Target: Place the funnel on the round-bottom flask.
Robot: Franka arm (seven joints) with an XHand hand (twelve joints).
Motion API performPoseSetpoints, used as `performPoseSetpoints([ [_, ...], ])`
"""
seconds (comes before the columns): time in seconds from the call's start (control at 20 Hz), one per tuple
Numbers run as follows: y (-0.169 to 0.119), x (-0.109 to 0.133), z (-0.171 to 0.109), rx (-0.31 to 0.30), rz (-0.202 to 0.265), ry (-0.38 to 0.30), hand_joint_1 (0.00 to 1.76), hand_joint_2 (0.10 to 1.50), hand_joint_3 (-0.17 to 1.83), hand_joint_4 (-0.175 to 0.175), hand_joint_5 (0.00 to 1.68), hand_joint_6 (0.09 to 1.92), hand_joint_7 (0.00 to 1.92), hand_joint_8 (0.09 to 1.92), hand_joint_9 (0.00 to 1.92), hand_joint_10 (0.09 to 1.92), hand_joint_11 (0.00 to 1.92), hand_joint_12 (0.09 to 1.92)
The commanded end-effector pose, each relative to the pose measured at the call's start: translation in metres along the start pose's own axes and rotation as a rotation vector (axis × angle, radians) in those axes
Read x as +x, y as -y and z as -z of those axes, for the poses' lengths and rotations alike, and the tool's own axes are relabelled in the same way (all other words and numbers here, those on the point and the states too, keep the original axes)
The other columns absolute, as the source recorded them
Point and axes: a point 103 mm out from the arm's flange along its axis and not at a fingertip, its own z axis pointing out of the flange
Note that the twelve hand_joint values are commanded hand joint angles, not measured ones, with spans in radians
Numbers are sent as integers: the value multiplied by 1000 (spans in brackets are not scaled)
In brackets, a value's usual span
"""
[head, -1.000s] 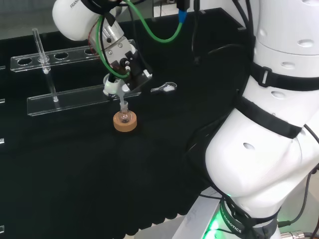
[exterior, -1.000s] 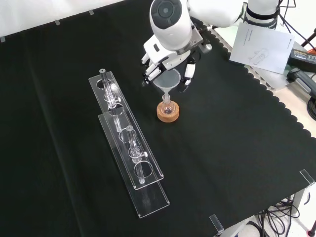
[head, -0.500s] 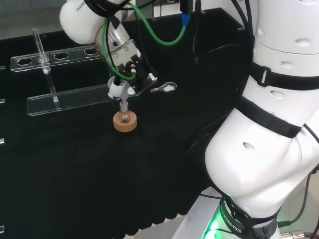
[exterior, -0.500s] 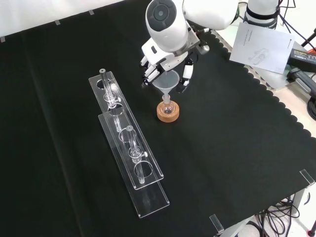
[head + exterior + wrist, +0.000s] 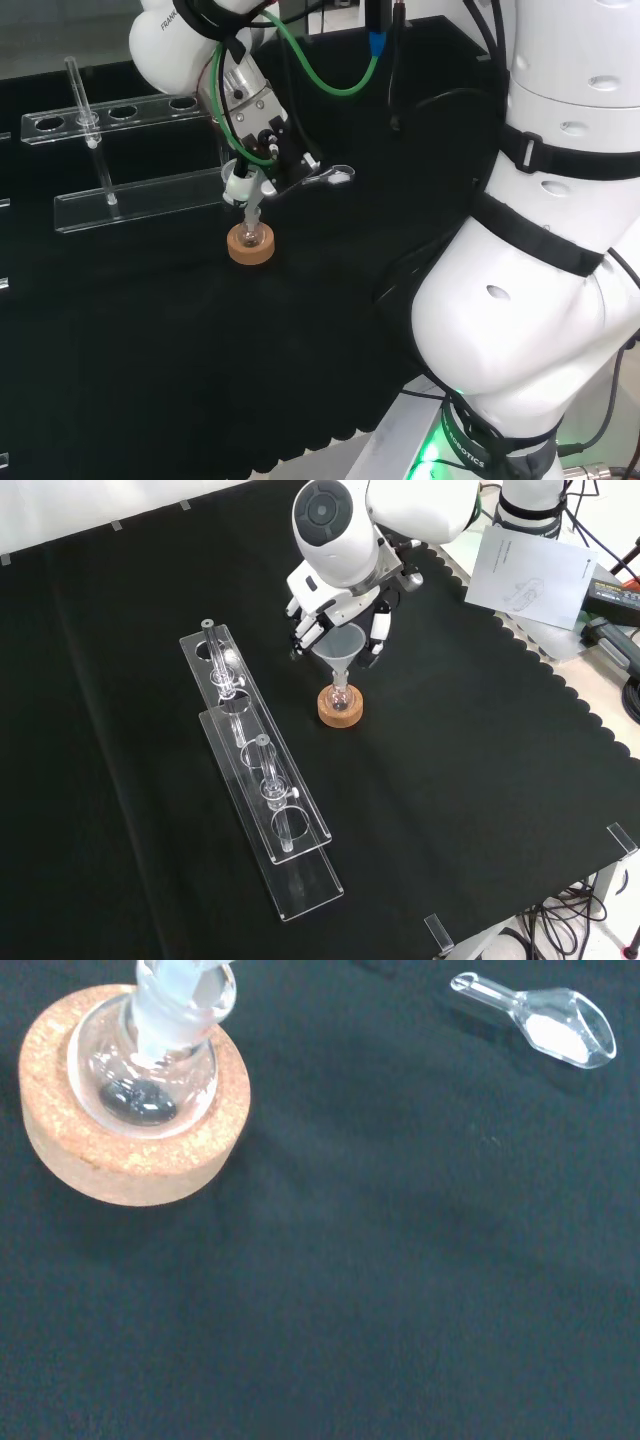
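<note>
A clear two-tier rack stands holding tubes; a small scoop (image 5: 545, 1023) of white powder lies apart.

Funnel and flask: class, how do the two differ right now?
The funnel is cone-shaped and held by the hand; the flask is round-bellied and rests in a cork ring. The funnel stands above, its stem at the flask's neck. Both are clear.

Even, bright overhead light falls on the black cloth (image 5: 450, 780), which swallows shadows. The arm's white links (image 5: 560, 250) come near to glare. In the wrist view the cork ring (image 5: 135, 1110) casts a faint shadow; the flask's neck (image 5: 180, 995) blurs.
</note>
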Motion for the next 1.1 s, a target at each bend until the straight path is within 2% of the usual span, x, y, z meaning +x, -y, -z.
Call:
performPoseSetpoints([
  [0.05, -2, -5, -2, 2, -4, 12, 659, 829, 444, -64, 563, 152, 687, 820, 1017, 661, 633, 1236],
  [0.25, -2, 12, 2, 1, -2, 29, 659, 827, 444, -65, 542, 145, 679, 818, 985, 650, 628, 1235],
  [0.45, -2, 17, 4, 6, 1, 38, 657, 823, 443, -67, 519, 138, 664, 817, 945, 638, 616, 1235],
  [0.55, -2, 3, -2, 3, 6, 18, 656, 822, 444, -67, 513, 136, 659, 820, 937, 638, 612, 1237],
  [1.1, -5, 3, -2, 12, 2, 21, 650, 809, 443, -66, 493, 131, 616, 834, 893, 636, 597, 1248],
])
